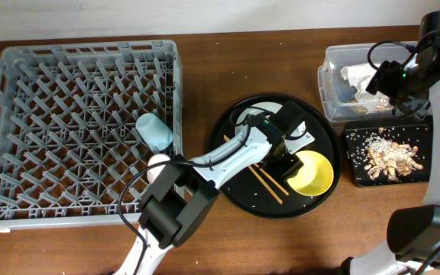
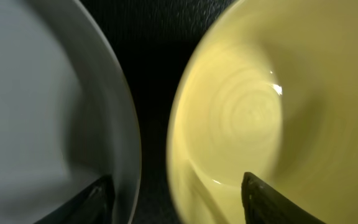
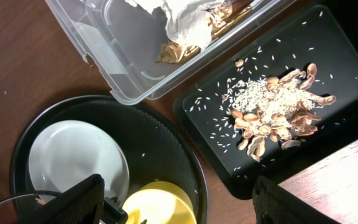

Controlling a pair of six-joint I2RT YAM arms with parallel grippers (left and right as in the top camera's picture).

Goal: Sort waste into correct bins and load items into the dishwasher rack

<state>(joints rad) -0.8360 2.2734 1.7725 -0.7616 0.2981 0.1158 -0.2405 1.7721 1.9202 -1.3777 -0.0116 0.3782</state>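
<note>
My left gripper (image 1: pixel 285 156) is open over the round black tray. In the left wrist view (image 2: pixel 182 202) its fingers straddle the near rim of the small yellow bowl (image 2: pixel 247 112), with the pale grey plate (image 2: pixel 36 106) just to the left. The bowl (image 1: pixel 312 172) lies beside the wooden chopsticks (image 1: pixel 266 182) and the plate (image 1: pixel 262 114). My right gripper (image 1: pixel 388 84) is open and empty (image 3: pixel 179 205), high above the clear tub (image 3: pixel 104 56) holding the crumpled tissue (image 3: pixel 185 18). The shallow black tray (image 3: pixel 328 56) holds rice and brown chunks (image 3: pixel 272 106).
The grey dishwasher rack (image 1: pixel 75 122) fills the left side, with the light blue cup (image 1: pixel 153 131) inside and the pink cup (image 1: pixel 157 163) by its right edge, partly hidden by my left arm. The round black tray (image 1: pixel 235 191) sits mid-table. A few rice grains lie loose on it.
</note>
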